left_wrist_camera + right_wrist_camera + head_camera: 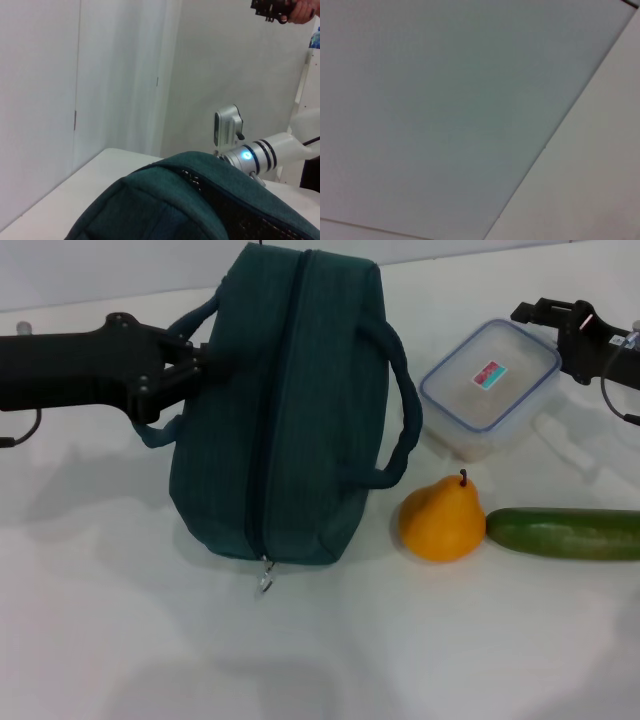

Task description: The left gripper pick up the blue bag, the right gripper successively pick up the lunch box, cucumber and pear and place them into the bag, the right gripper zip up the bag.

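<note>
Blue bag (280, 410), a large dark teal fabric tote with two rolled handles and a long top zipper, stands on the white counter (120, 640) left of centre in the head view. Its long axis runs away from the robot, and the metal zipper pull (265, 580) hangs at the near end. The zipper looks open along the stretch that shows, so by my reading things can go in.

The left hand (205, 358), a black two-finger claw, reaches in from the left and meets the bag at its upper left side, by the left handle. Its fingers sit close together against the fabric there; it appears to pinch the handle or the cloth beside it, though the exact hold is hidden.

The right hand (545, 312), black with a white label, hovers at the far right, just beyond the clear rectangular lunch box (490, 388) with its blue-rimmed lid. Its fingers stand open. That box lies right of the bag and nearest the right hand. The yellow-orange pear (442, 518) and the long dark green cucumber (565, 533) lie nearer the robot, touching end to side.
</note>
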Controlling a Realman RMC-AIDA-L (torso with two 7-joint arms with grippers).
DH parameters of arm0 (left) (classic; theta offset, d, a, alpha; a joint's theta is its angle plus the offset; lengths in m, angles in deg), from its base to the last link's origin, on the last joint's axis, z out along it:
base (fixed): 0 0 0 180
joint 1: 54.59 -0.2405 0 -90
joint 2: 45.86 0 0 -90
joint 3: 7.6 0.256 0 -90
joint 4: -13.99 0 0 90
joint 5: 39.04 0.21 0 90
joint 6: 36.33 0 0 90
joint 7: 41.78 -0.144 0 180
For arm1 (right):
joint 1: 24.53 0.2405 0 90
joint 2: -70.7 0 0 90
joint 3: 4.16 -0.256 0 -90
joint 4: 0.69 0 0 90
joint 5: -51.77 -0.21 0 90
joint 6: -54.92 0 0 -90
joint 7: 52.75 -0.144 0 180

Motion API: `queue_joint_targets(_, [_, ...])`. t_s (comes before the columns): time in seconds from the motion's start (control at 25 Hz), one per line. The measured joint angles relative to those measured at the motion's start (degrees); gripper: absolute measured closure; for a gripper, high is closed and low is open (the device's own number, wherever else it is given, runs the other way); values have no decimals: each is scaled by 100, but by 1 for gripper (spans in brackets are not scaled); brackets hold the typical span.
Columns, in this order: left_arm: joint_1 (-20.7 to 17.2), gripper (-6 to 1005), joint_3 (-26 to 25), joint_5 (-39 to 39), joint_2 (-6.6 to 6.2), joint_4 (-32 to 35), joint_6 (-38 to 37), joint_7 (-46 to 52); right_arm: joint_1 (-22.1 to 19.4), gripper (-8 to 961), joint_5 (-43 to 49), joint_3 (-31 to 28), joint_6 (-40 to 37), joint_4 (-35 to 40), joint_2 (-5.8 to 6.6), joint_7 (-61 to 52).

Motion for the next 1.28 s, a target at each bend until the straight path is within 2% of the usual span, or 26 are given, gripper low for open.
queue_joint_targets(0.04, [2, 951, 0, -34, 0, 0, 3, 0, -8, 276, -5, 0, -9, 13, -15, 35])
queue_joint_targets(0.28, [6, 951, 0, -52, -6, -7, 3, 9, -58, 498, -13, 3, -33, 31, -61, 131])
queue_joint_targets(0.56, [-13, 951, 0, -63, -7, -9, 1, 41, -196, 728, -387, 5, -67, 33, -203, 494])
queue_joint_targets(0.92, [-91, 951, 0, -136, 28, -9, -46, 43, -384, 734, -648, 3, -248, 105, -341, 844])
queue_joint_targets(1.08, [-129, 951, 0, -204, 29, -9, -122, 35, -487, 737, -1029, 2, -575, 109, -396, 1384])
queue_joint_targets(1.28, [-180, 951, 0, -258, 43, -9, -204, 6, -589, 742, -1279, 4, -957, 131, -406, 1658])
